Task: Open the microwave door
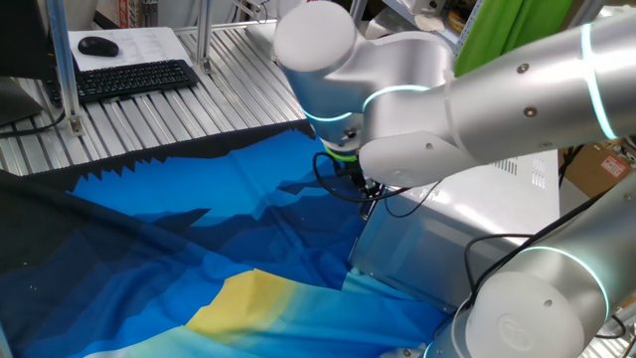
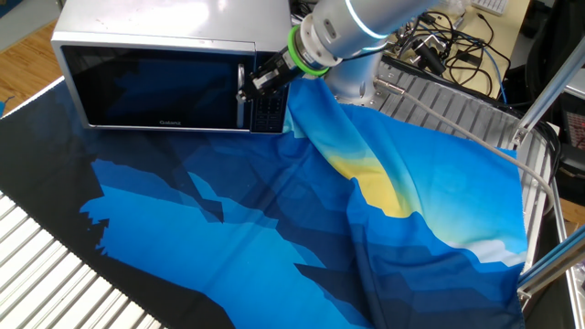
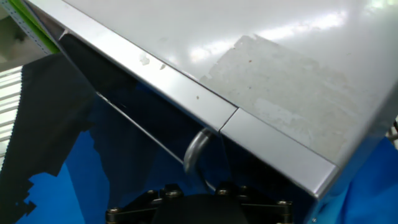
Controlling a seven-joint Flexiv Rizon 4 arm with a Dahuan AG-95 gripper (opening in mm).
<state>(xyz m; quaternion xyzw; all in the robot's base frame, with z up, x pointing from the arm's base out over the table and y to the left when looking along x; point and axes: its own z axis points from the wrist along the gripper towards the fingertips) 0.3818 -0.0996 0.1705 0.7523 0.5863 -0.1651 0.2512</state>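
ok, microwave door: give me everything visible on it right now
The microwave door is a flat rectangular panel: dark, glossy glass in a silver frame, with small lettering along its lower edge. A slim vertical silver bar handle runs down its right side, next to the dark control panel. It looks shut, flush with the microwave front, upright. The gripper sits right at the handle's upper part; contact can't be confirmed. The hand view shows the handle's curved top end close below the door's top edge.
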